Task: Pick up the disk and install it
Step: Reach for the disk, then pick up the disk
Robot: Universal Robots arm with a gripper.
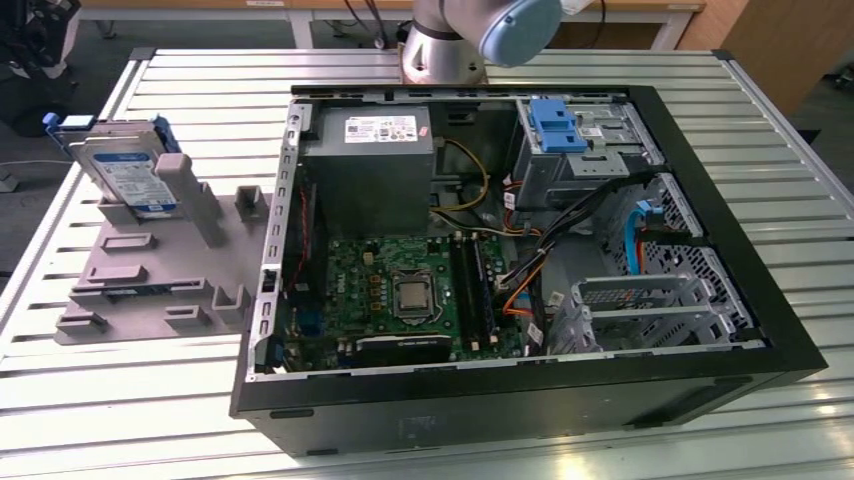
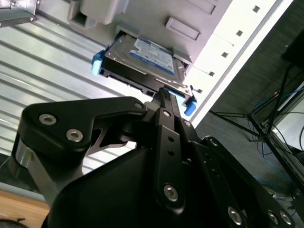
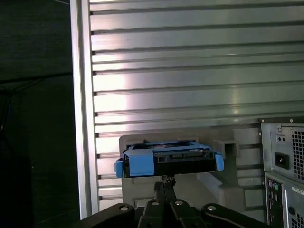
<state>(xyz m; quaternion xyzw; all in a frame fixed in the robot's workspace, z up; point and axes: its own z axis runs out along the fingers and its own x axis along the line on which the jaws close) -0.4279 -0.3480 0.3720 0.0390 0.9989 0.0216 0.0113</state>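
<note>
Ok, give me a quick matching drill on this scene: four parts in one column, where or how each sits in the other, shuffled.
1. disk
2. power supply
3. blue latch
4. motherboard

A. green, flat on the floor of the case
B. propped on the grey stand, outside the case
C. grey box with a white sticker
D. on the drive cage

Pairs: 1-B, 2-C, 3-D, 4-A.

place: we read this as a robotics lab
evidence: slatted aluminium surface (image 1: 134,400), opened PC case (image 1: 534,410), arm base (image 1: 441,50), grey part fixture (image 1: 147,270)
</note>
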